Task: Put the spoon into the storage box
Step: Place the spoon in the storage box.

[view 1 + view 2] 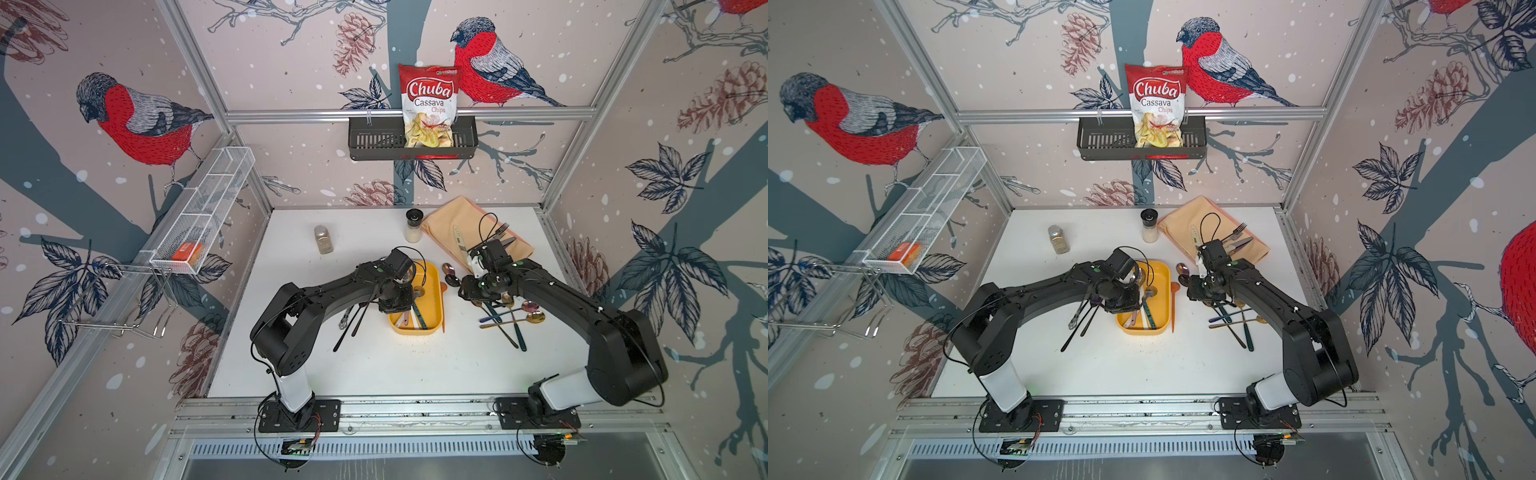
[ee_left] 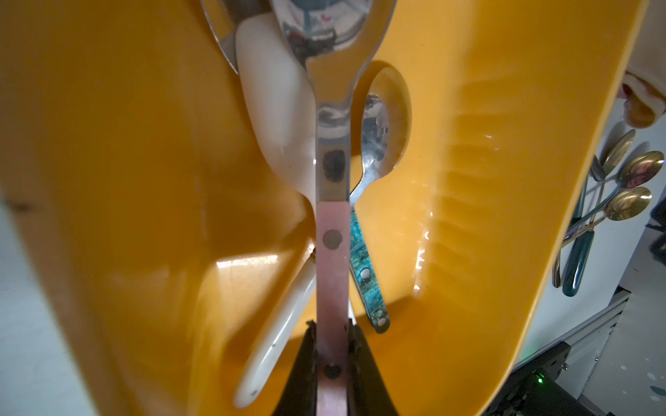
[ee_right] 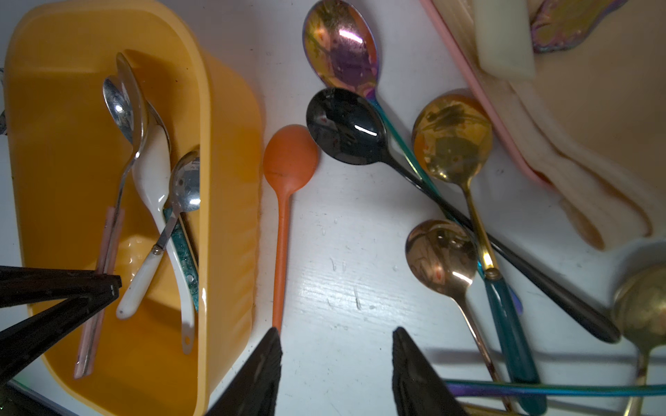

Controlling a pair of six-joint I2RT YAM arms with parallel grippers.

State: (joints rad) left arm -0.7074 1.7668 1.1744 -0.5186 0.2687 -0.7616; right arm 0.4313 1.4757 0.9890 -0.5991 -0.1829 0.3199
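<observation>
— What does the left gripper point(image 2: 331, 326) have?
— Its black jaws are clamped on the flat handle of the pink-handled spoon point(image 2: 331, 230). The mirror-bright steel bowl reaches straight ahead of the fingertips, inside the glossy yellow storage box point(image 2: 126, 144).
— What lies under it?
— A smooth white ceramic spoon point(image 2: 274, 119) and a marbled teal-handled spoon point(image 2: 364, 263), on the box floor below the jaws.
— And the right gripper point(image 3: 337, 335)?
— Its ridged, wedge-shaped jaws stand apart over the white table point(image 3: 342, 252), holding nothing. A matte orange spoon point(image 3: 288, 155) runs ahead from just by one fingertip, beside the box's ribbed wall. A glossy black spoon point(image 3: 342, 126) lies farther ahead.
</observation>
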